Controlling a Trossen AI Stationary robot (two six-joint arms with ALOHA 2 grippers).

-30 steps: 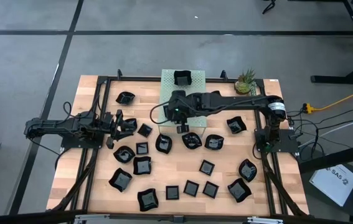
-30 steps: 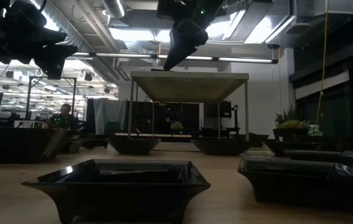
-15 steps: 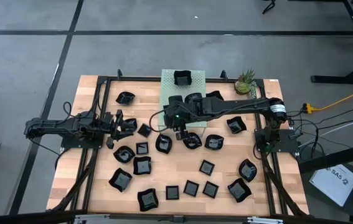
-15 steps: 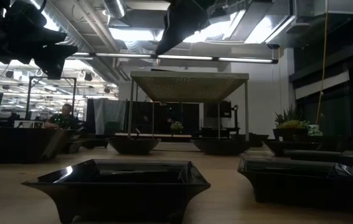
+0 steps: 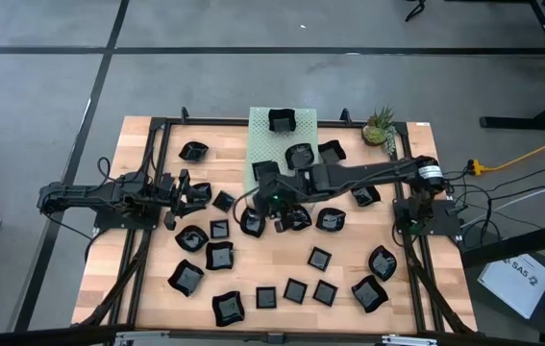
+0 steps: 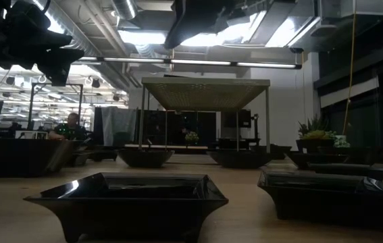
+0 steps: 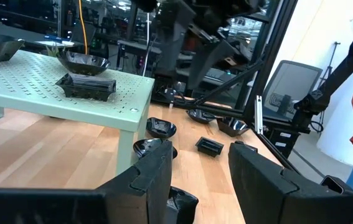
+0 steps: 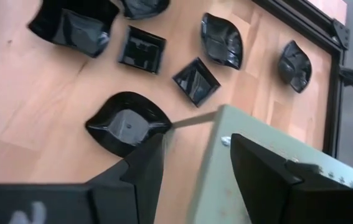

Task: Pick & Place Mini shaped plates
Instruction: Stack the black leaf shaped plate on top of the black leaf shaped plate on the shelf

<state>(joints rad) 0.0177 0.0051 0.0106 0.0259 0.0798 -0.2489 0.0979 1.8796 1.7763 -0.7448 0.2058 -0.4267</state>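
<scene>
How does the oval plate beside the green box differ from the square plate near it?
The oval plate has a curved, pointed rim; the square plate has straight edges. The oval plate lies by the green box; the square plate lies apart. Both are glossy black and upright.

Small glossy black mini shaped plates (image 5: 320,258), some square and some wavy-rimmed, lie upright and scattered across the wooden table, while three more (image 5: 282,120) rest on the pale green perforated box.
</scene>
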